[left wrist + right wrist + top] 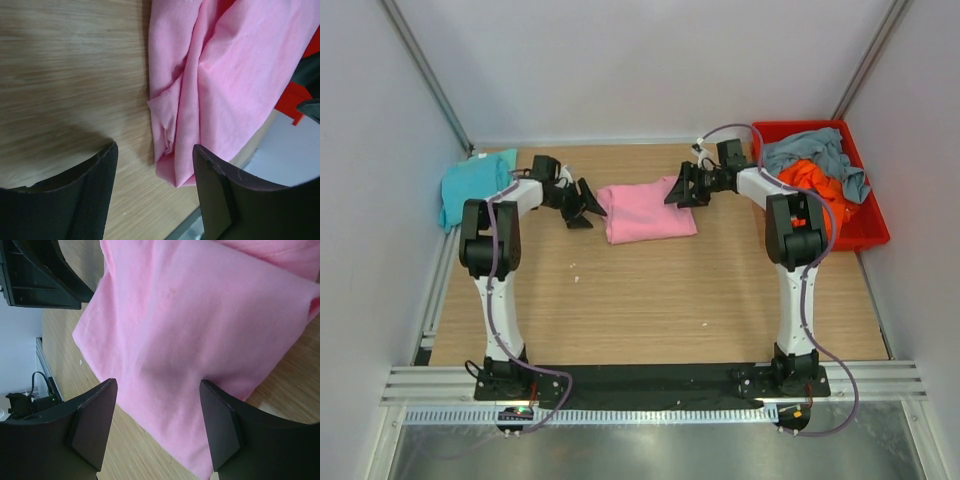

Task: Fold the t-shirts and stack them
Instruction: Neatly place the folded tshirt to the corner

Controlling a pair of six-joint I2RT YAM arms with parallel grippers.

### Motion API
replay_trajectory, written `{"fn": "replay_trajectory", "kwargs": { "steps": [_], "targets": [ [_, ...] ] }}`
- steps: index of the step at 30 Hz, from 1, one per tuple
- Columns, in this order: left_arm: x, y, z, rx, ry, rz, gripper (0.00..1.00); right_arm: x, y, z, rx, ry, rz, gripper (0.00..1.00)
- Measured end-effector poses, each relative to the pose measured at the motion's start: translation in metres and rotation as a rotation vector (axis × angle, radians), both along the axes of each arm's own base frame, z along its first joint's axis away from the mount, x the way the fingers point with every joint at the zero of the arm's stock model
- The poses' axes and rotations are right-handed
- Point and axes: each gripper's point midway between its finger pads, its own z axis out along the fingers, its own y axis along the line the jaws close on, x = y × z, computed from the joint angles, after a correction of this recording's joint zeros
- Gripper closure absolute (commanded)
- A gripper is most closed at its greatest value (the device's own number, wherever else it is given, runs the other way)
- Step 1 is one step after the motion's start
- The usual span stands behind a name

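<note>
My left gripper [585,203] and right gripper [678,190] flank the folded pink t-shirt [648,212], jaws apart, gripping nothing. One at each end, likely so I can lift it evenly.

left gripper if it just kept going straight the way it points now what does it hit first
The pink t-shirt: its folded edge lies right ahead of the left gripper, in line with the open jaws. Probably cloth first, though depth is unclear.
</note>
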Motion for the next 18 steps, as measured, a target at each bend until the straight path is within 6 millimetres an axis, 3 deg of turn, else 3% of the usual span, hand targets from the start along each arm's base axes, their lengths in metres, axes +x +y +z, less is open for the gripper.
{"fn": "replay_trajectory", "kwargs": {
  "steps": [8,15,18],
  "targets": [
    [0.024,-0.020,-0.003,-0.150,0.041,0.001,0.38,0.009,0.013,0.007,0.016,-0.017,0.004,0.28],
    [0.050,-0.040,-0.003,-0.239,0.032,-0.025,0.42,0.007,0.022,-0.001,0.023,0.007,0.003,0.28],
    [0.055,-0.051,-0.005,-0.243,0.021,-0.043,0.62,0.006,0.025,-0.003,0.023,0.009,0.006,0.28]
  ]
}}
